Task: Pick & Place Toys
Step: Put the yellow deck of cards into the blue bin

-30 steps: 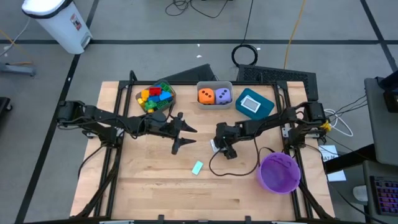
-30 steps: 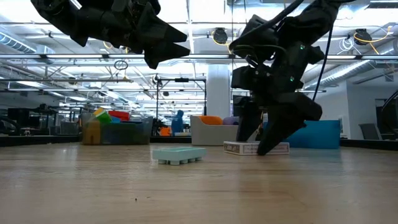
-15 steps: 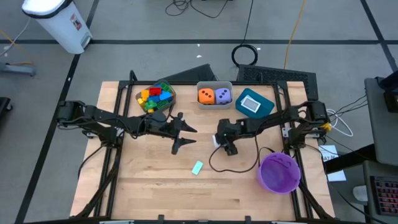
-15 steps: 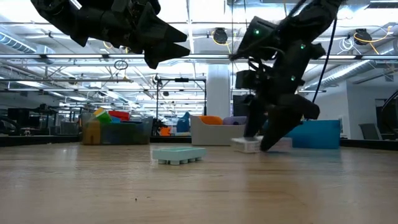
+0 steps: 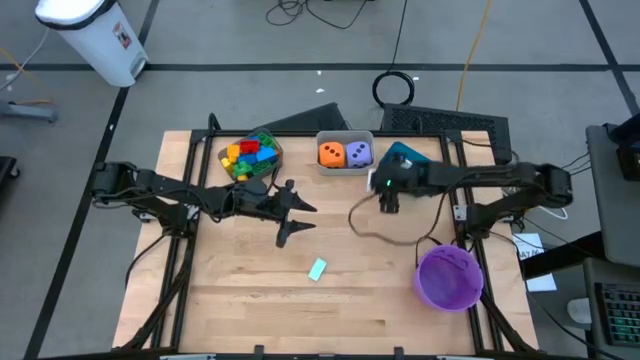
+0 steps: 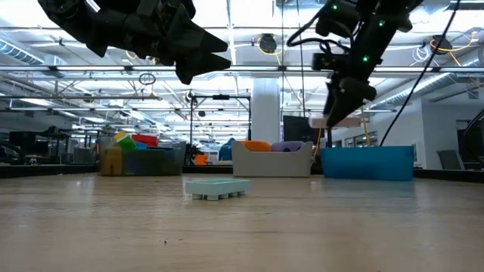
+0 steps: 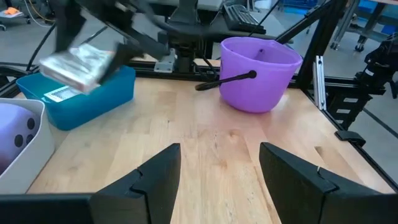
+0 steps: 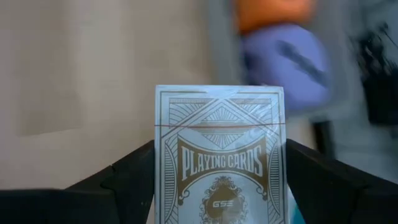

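Lifted off table: white-blue playing-card box (image 8: 219,158), ornate print.

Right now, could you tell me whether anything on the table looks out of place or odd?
One thing stands out: a pale teal block lies alone on the bare wood near the table's middle, while the other blocks fill the brown bin. The right tool holds a pack of playing cards in the air near the teal bin.

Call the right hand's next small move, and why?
Probably carry on over the teal bin and lower. The right hand holds the card pack lifted off the table, beside that bin, which already holds a similar pack.
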Robot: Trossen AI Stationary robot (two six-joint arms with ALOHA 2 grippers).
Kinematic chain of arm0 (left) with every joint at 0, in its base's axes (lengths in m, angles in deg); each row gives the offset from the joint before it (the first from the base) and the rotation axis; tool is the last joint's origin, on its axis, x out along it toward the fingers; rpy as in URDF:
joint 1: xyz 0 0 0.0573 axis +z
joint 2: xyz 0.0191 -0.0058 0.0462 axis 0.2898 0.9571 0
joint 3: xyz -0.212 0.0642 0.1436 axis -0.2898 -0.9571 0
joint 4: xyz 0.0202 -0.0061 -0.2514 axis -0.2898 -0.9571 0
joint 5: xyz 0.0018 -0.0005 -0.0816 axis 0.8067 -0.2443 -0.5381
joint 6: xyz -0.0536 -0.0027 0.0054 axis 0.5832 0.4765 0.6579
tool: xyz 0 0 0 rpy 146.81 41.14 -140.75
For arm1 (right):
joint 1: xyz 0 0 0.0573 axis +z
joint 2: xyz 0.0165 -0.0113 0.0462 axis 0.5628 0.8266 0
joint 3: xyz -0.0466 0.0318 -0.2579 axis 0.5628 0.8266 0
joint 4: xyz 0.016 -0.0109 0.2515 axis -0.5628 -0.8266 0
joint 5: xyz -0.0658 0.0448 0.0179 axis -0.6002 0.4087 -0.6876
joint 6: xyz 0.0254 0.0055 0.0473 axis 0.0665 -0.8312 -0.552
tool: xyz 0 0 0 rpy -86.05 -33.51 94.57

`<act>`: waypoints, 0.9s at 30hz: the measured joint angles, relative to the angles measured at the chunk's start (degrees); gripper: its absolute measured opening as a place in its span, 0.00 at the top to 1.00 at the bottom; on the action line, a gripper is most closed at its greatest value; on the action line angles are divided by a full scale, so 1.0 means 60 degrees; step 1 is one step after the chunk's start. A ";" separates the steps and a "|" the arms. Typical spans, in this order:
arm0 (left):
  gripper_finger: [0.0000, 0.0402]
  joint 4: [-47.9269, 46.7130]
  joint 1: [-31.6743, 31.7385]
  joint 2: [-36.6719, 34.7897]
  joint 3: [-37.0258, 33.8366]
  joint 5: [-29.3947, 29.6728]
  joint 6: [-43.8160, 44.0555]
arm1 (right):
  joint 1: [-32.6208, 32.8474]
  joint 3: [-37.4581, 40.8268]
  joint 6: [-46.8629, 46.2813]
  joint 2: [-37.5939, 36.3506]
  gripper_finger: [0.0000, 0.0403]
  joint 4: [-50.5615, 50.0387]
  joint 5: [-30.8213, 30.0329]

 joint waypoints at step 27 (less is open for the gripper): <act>0.44 0.0004 0.0000 0.0004 0.0000 0.0002 0.0057 | -0.4349 0.2108 -0.0246 -0.0310 0.26 0.1878 0.1588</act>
